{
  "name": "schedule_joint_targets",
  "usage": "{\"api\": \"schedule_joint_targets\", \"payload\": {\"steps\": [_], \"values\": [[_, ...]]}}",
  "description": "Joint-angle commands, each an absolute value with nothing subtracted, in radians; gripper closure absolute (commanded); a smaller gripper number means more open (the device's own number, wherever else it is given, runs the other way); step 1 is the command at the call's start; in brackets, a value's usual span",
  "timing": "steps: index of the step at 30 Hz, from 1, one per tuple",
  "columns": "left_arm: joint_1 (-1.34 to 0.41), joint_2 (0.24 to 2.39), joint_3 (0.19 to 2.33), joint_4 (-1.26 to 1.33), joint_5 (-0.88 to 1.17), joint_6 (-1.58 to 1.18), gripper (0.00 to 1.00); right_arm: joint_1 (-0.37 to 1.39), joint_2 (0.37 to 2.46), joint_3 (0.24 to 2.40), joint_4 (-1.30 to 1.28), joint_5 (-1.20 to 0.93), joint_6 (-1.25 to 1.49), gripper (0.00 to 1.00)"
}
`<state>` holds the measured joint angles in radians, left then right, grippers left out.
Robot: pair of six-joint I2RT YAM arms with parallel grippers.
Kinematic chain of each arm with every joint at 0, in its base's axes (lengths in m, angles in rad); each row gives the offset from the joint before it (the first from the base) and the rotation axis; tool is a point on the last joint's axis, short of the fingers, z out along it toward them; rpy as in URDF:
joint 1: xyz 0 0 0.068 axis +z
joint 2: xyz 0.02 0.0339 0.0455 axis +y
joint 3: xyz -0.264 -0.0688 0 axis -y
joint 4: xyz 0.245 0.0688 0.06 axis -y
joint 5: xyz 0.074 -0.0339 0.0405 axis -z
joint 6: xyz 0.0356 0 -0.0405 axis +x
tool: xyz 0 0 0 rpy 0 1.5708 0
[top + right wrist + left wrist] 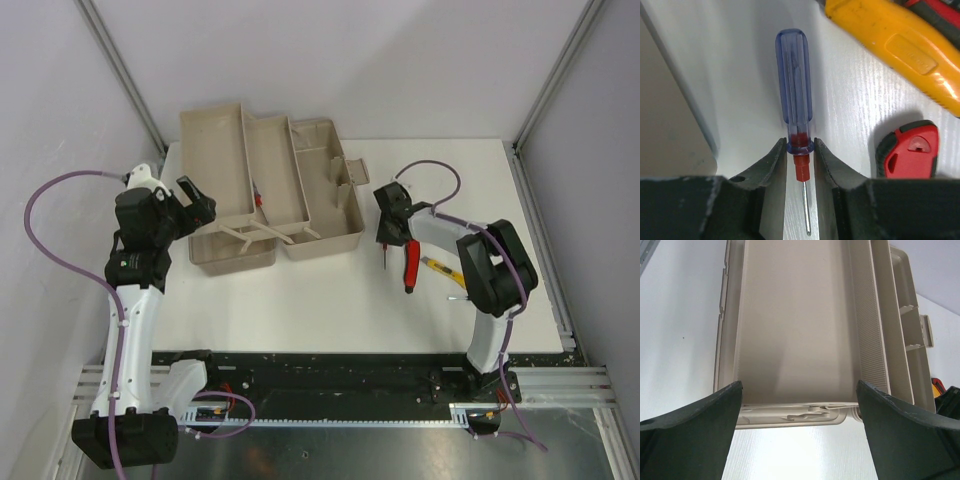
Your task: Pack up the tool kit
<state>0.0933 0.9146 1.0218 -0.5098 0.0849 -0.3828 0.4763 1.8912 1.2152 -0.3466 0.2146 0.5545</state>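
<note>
The right gripper (800,148) is clamped on the blue-handled screwdriver (792,80) at its red collar, probably to carry it boxward. A red utility knife and a yellow utility knife (900,45) lie just beside it, not yet packed. Farther off, the left gripper (800,427) hangs with fingers wide apart at the open beige toolbox (320,205), seemingly ready to steady it.
</note>
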Motion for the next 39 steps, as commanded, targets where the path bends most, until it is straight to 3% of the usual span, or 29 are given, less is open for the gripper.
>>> {"api": "schedule_joint_targets", "payload": {"steps": [1,8,13,27,35,39], "values": [[0.086,0.901,1.064,-0.501,0.076,-0.36,0.01,0.483,1.746,1.285,-0.35,0.277,0.537,1.0],[0.085,0.895,1.07,-0.51,0.045,-0.359,0.0,0.497,1.574,1.378,-0.331,0.254,0.525,1.0],[0.086,0.893,1.074,-0.523,0.009,-0.365,0.01,0.548,1.589,1.497,-0.301,0.162,0.493,0.98],[0.086,0.879,1.062,-0.529,0.022,-0.379,0.01,0.77,2.062,2.031,-0.24,0.088,0.476,0.96],[0.085,0.883,1.061,-0.528,0.032,-0.381,0.01,0.794,2.259,2.181,-0.219,0.131,0.417,0.94],[0.083,0.895,1.064,-0.529,0.032,-0.382,0.0,0.795,2.306,2.228,-0.227,0.152,0.361,0.89]]}}
